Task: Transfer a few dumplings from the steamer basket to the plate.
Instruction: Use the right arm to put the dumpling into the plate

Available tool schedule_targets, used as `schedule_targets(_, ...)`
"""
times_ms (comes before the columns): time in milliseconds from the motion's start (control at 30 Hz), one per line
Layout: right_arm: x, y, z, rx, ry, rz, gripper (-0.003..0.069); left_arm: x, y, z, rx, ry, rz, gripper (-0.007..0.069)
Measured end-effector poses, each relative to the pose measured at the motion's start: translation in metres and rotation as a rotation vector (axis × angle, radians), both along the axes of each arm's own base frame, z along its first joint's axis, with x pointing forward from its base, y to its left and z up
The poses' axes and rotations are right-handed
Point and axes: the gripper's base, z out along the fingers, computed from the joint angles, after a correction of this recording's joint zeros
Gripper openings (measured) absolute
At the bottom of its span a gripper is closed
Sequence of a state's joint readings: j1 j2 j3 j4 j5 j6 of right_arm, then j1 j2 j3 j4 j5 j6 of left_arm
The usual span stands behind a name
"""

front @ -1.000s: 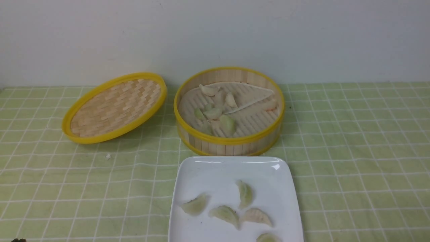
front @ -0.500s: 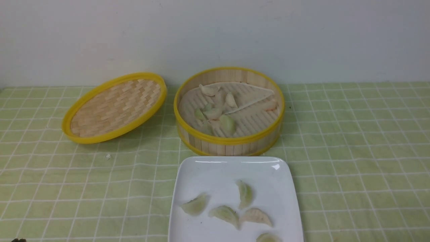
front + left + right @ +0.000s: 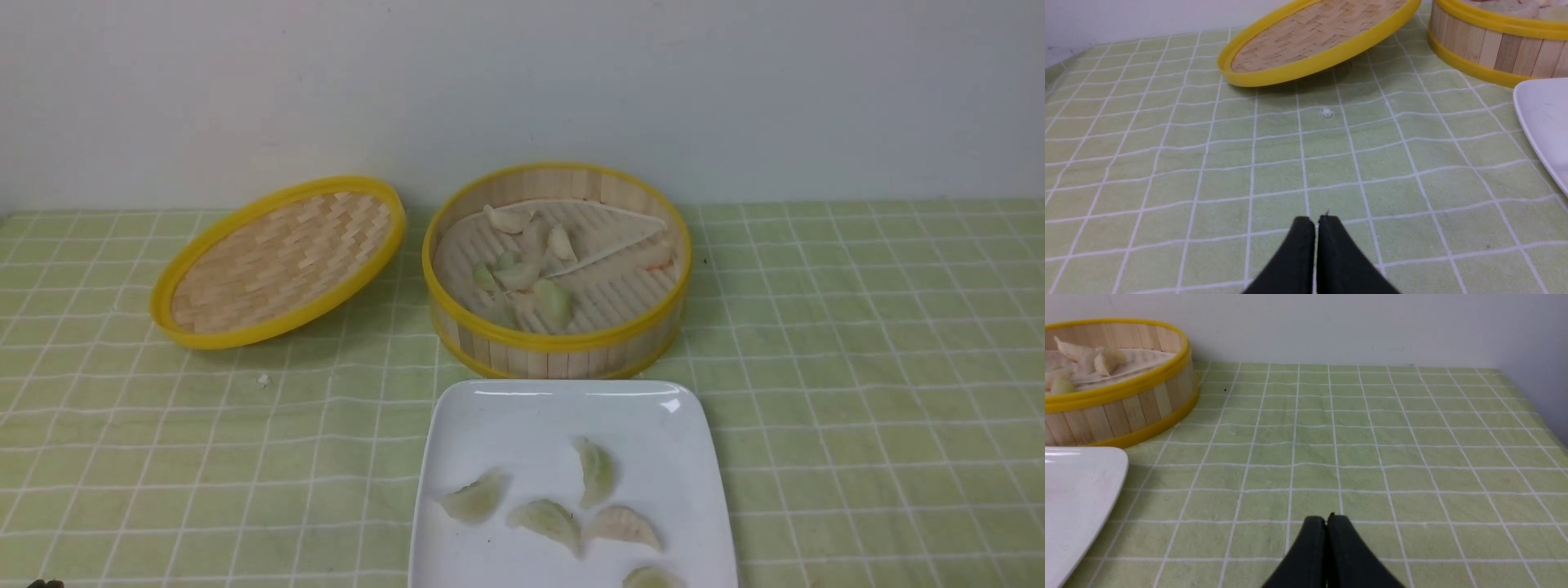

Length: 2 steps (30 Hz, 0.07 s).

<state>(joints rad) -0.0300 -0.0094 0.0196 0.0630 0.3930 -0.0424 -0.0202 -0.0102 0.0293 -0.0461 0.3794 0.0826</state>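
Left gripper (image 3: 1316,222) and right gripper (image 3: 1327,522) are both clenched with fingers pressed together, holding nothing, over bare green checked tablecloth (image 3: 857,367). The plate (image 3: 539,416), carrying five of the dumplings (image 3: 545,519), lies between the two jaw sets and apart from both. The steamer basket (image 3: 563,343), with more dumplings inside, stands beyond the plate's far edge, well ahead of both jaws; the lid (image 3: 277,261) lies ahead of the left jaws.

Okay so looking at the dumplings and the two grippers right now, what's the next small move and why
Probably none beyond keeping both arms parked. Five dumplings already lie on the plate, which seems a few. The left gripper and right gripper are shut, empty, low over the cloth, away from the steamer basket.
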Motion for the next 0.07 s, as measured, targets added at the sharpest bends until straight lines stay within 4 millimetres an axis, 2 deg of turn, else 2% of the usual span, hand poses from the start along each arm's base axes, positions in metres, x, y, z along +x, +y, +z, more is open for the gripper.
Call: schedule_targets(67, 0.0000, 0.0000, 0.0000, 0.000, 0.000, 0.000, -0.0013, 0.0000, 0.0000, 0.0000, 0.000, 0.000, 0.000, -0.0006)
